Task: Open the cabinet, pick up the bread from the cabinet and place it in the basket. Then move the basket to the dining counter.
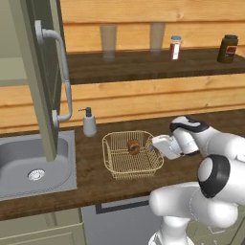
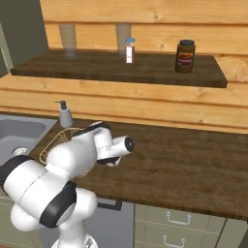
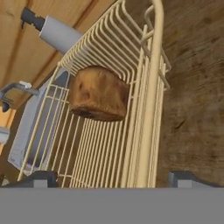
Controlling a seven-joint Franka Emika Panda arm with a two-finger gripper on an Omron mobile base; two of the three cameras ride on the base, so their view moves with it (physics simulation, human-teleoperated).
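Now the bread (image 3: pixel 99 93) sits in the basket (image 1: pixel 115 165) w/ the gripper (image 3: pixel 111 178) low at its near rim, jaws spread either side of the wire, prob. to grab it for carrying.

Dark wood worktop (image 1: pixel 95 172) under my gripper (image 1: pixel 154 143): basket (image 1: pixel 117 165) directly ahead of its fingertips, soap dispenser (image 1: pixel 89 123) beyond that. Wall shelf (image 2: pixel 145 72) above: two glasses (image 1: pixel 108 40), shaker (image 2: pixel 129 50), jar (image 2: pixel 185 56).
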